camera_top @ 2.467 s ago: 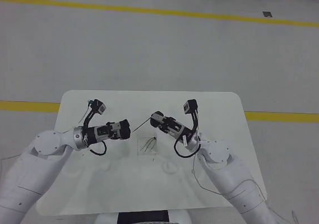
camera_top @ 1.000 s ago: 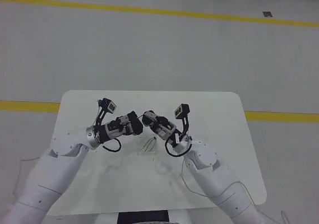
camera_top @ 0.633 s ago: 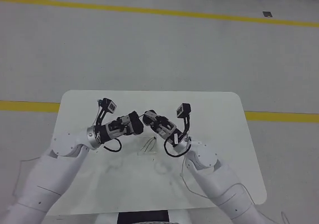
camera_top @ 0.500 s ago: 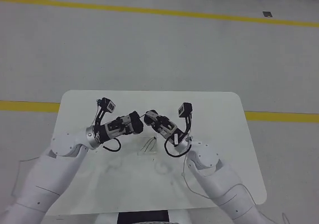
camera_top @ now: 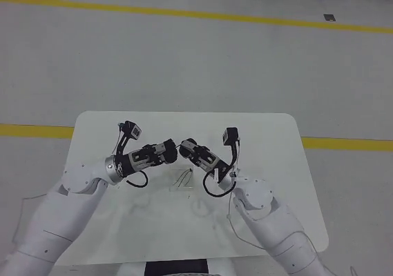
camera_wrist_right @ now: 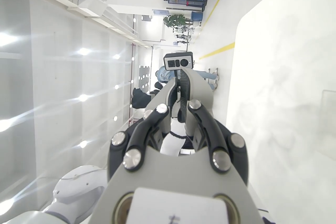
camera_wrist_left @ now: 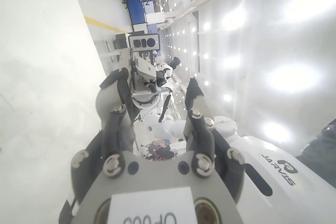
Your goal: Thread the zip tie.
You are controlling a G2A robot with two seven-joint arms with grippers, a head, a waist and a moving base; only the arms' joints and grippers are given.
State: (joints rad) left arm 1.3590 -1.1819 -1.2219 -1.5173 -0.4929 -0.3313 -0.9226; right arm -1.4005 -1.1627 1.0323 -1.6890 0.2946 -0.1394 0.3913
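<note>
Fingers of left gripper are standing apart; right gripper is pressing together; zip ties are lying at their six o'clock.

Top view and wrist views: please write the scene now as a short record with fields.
left tool: open, held above the white rounded table
right tool: shut, tip close to the left tool
thin dark zip ties: loose on the table, nearer the robot than both tools
held thing: too thin to tell
</note>
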